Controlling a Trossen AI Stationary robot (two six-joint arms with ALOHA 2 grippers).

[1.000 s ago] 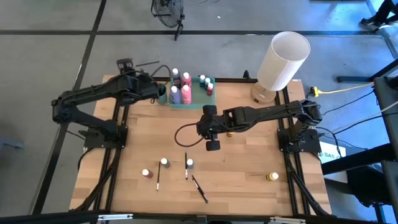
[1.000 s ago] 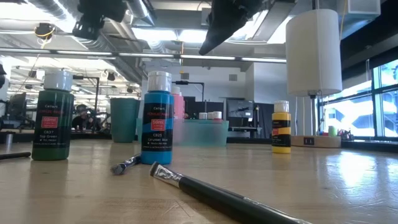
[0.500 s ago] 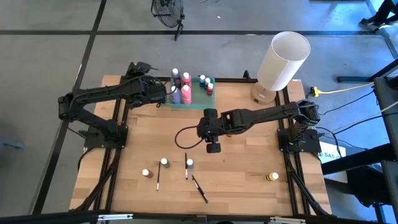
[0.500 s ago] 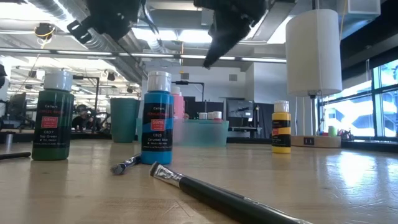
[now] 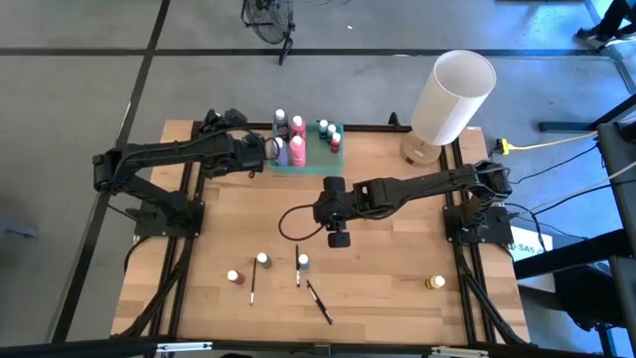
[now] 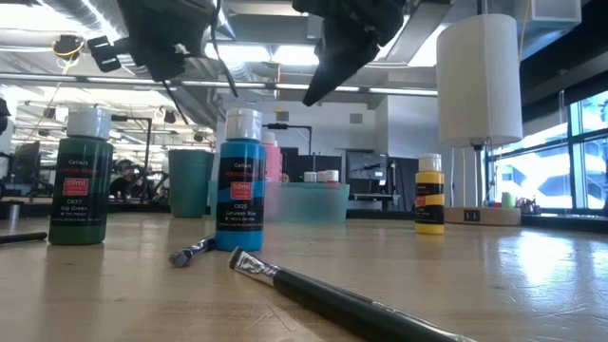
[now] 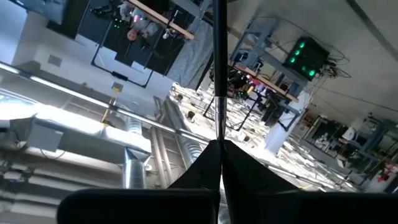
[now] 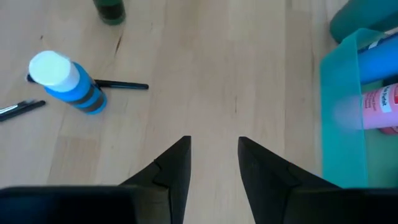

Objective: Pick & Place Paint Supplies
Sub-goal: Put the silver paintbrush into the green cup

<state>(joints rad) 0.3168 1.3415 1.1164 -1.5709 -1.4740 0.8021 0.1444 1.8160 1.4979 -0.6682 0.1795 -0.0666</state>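
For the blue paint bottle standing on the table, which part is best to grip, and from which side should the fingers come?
Probably from straight above. The blue paint bottle stands upright with its white cap on top. Grip the round body just under the cap, where the sides are even. A thin paintbrush lies close on one side, so set the fingers across the other direction. The right gripper is open and empty over the bare table.

One camera looks straight down on the whole worktop (image 5: 397, 259); another sits at its surface, close in front of the blue bottle (image 6: 239, 180), which the right wrist camera shares.

"Cerulean Blue" on blue bottle (image 6: 239, 180)
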